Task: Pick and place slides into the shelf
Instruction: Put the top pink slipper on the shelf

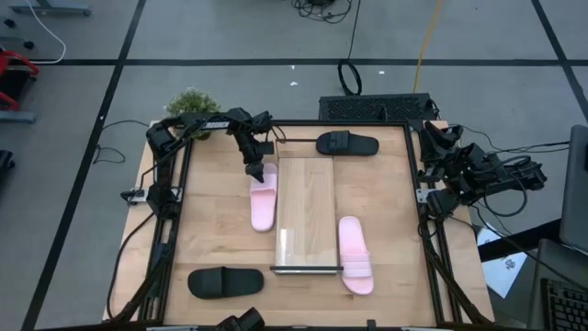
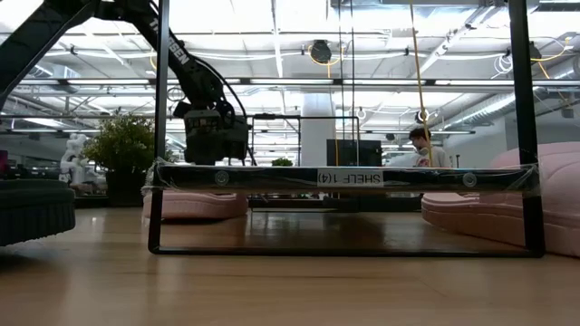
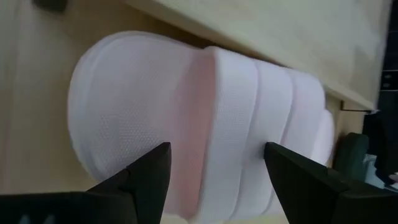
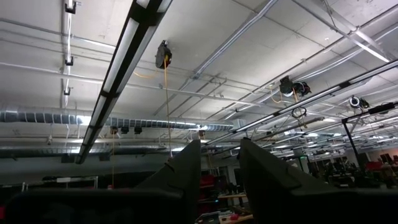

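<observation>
Claw work first: your left claw point(image 3: 214, 171) hangs spread wide over the strap of the pink slide point(image 1: 264, 200), which lies on the table point(image 1: 213, 230) touching the shelf point(image 1: 306, 210) at its nine o'clock side. Lower it straight so the fingers straddle the strap's edges, then close firmly before you lift. The right claw point(image 4: 219, 160), fingers narrowly parted, waits off the table at three o'clock, pointing at the ceiling. The other pink slide point(image 1: 355, 254) sits at the shelf's four o'clock.

Slides point(image 1: 264, 202) flanking shelf point(image 1: 306, 213)
</observation>
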Robot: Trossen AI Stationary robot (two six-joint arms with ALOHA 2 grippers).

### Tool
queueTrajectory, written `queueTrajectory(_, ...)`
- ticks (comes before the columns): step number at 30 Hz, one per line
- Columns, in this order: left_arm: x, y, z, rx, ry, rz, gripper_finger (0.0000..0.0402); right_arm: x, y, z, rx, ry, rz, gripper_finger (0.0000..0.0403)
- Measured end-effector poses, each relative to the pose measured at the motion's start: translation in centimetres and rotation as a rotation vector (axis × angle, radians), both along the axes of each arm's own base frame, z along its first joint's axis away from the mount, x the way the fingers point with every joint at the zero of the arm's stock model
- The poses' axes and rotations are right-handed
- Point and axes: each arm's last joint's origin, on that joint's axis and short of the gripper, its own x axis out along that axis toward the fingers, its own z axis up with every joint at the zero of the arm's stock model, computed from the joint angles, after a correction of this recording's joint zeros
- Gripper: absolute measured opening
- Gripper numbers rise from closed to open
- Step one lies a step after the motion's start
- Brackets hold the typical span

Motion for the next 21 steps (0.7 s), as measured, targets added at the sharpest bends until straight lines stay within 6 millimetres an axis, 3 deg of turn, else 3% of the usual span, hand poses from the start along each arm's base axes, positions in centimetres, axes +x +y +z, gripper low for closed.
queueTrajectory(21,-0.31,-0.42,0.15,-0.042,-0.034,-0.052,0.0255,-0.04,-0.13,-0.07,0.027,0.021,-0.047,0.0100)
